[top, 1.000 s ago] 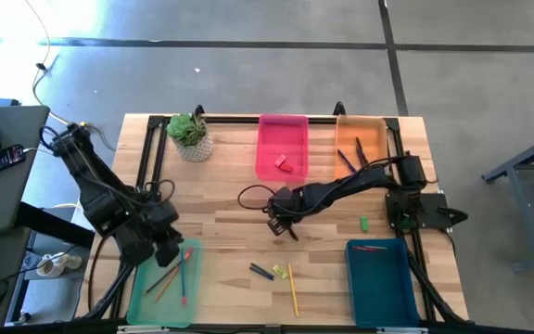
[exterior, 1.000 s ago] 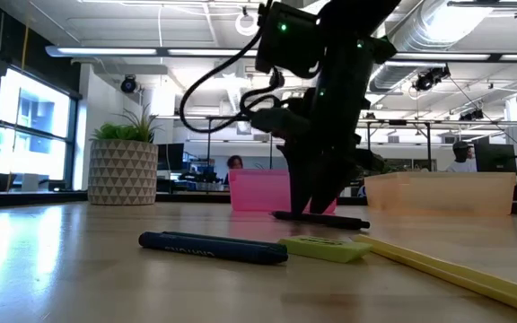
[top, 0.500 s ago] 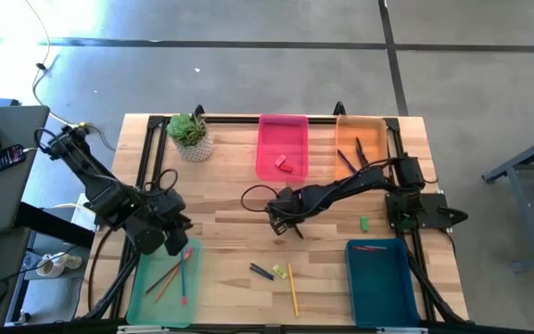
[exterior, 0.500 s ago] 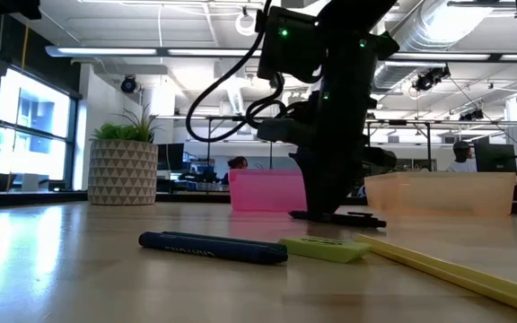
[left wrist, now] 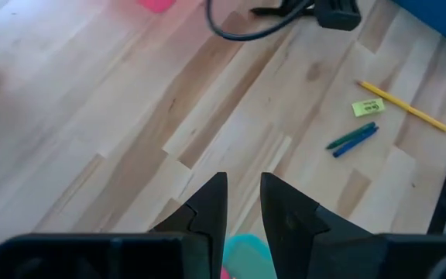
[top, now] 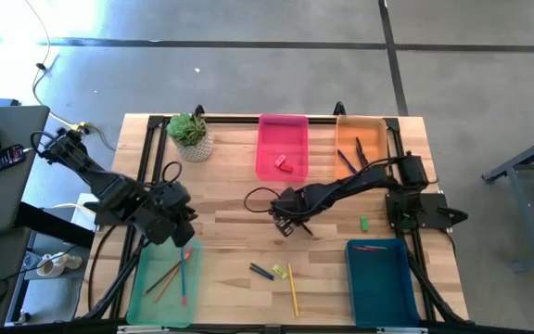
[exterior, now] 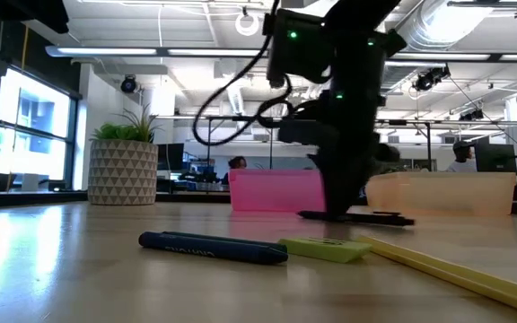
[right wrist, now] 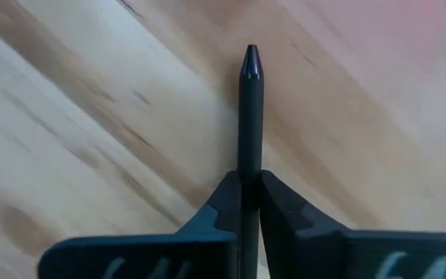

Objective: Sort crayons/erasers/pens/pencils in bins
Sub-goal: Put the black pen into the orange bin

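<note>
A black pen [top: 304, 228] lies near the table's middle, and my right gripper [top: 288, 223] is shut on it. My left gripper [top: 182, 232] hangs over the far end of the light green bin [top: 160, 288], which holds pencils. Its fingers [left wrist: 244, 213] stand a little apart with nothing between them. The pink bin [top: 283, 130] holds a red eraser, the orange bin [top: 362, 130] holds dark pens, and the teal-blue bin [top: 378, 278] holds a red crayon. My right gripper pinches the pen's shaft [right wrist: 251, 159] between its two fingers, coming steeply from above. The pointed end [right wrist: 252, 54] sticks out beyond the fingers. In the low view the pen [exterior: 380, 218] lies level at the tabletop, sticking out on both sides of the fingers.
A dark blue crayon [top: 262, 271], a yellow eraser [top: 280, 272] and a yellow pencil [top: 293, 289] lie near the front edge. A green eraser [top: 363, 223] sits right of the pen. A potted plant [top: 191, 137] stands at the far left.
My right gripper has shut on the black pen, and pen and gripper have shifted a little toward the table's right edge. My left gripper has swung from over the green bin's left part toward the far edge and the table's middle, turning as it went.
</note>
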`<state>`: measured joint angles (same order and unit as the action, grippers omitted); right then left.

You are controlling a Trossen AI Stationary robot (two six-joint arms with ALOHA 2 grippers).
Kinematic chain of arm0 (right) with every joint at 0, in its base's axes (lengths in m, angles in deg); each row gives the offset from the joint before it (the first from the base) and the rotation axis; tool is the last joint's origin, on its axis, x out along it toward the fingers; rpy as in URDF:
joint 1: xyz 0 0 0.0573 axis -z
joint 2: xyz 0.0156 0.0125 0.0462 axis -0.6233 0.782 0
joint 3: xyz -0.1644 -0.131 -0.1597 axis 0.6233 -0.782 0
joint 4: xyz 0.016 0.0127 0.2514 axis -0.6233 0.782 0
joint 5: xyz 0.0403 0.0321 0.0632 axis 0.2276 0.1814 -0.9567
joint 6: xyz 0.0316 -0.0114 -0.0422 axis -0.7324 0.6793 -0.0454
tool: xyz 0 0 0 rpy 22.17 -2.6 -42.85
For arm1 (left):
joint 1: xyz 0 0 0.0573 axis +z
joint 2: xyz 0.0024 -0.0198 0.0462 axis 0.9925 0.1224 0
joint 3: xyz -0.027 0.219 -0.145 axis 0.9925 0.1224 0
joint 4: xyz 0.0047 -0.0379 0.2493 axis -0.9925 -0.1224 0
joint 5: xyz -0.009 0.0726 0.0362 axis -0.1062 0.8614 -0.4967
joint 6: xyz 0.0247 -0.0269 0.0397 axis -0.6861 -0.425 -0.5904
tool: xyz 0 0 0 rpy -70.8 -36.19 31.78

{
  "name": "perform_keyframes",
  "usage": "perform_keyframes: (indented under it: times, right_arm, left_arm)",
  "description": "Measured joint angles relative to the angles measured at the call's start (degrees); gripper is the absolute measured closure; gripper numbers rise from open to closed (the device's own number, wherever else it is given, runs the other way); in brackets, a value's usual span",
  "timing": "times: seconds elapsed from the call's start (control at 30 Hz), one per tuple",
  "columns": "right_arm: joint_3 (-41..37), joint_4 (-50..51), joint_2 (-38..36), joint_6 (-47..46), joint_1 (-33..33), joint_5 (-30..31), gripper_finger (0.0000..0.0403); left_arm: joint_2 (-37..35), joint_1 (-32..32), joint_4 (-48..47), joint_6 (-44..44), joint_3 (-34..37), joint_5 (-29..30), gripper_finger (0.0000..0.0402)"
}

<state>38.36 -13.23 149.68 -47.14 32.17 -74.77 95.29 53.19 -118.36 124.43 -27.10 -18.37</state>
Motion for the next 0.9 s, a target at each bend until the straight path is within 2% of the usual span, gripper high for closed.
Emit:
perform_keyframes:
  times: [0.23,0.4,0.67,0.9]
  right_arm:
    - [0.05,6.52,-5.33,1.40,0.43,4.41,0.0398]
    - [0.13,9.50,-9.94,2.35,1.97,7.92,0.0400]
    - [0.15,15.45,-18.10,6.16,6.69,16.78,0.0400]
    - [0.17,17.65,-25.36,11.86,12.23,26.76,0.0400]
  left_arm:
    - [0.00,2.85,0.10,-1.17,0.04,0.18,0.0321]
    - [0.57,4.06,1.92,-5.45,0.07,0.25,0.0291]
    - [3.59,6.30,11.01,-13.23,0.07,6.77,0.0239]
    - [7.73,8.99,17.47,-21.35,0.05,7.80,0.0237]
